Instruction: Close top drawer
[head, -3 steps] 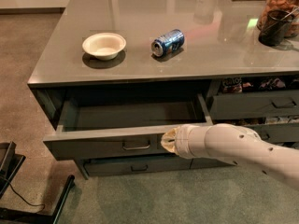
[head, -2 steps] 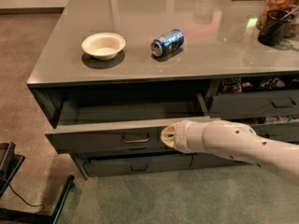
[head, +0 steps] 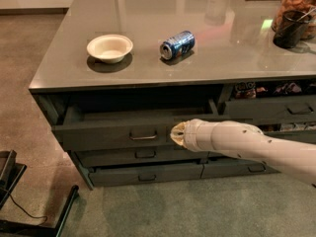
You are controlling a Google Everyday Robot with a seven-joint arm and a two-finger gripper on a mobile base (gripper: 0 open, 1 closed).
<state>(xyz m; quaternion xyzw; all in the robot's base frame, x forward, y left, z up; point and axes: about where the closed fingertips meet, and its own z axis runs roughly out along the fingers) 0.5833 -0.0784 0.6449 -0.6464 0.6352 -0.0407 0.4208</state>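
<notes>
The top drawer (head: pixel 106 132) is a wide dark grey drawer under the left part of the counter. It stands slightly open, its front a little out from the cabinet, with a small metal bar handle (head: pixel 143 135) at its centre. My gripper (head: pixel 175 135) is at the end of the white arm (head: pixel 237 142), which comes in from the right. The gripper end is pressed against the drawer front just right of the handle. Its fingers are closed at the arm's end.
Two slimmer grey drawers (head: pixel 143 154) sit below. Drawers with snack packets (head: pixel 269 90) are at the right. On the counter (head: pixel 64 73) lie a white bowl (head: pixel 109 48), a blue can (head: pixel 177 44) on its side and dark jars (head: pixel 291 19). A black frame (head: pixel 29 216) stands on the floor at lower left.
The drawer has slid inward and now stands out much less. The arm has moved forward and left with it, against the drawer front.
</notes>
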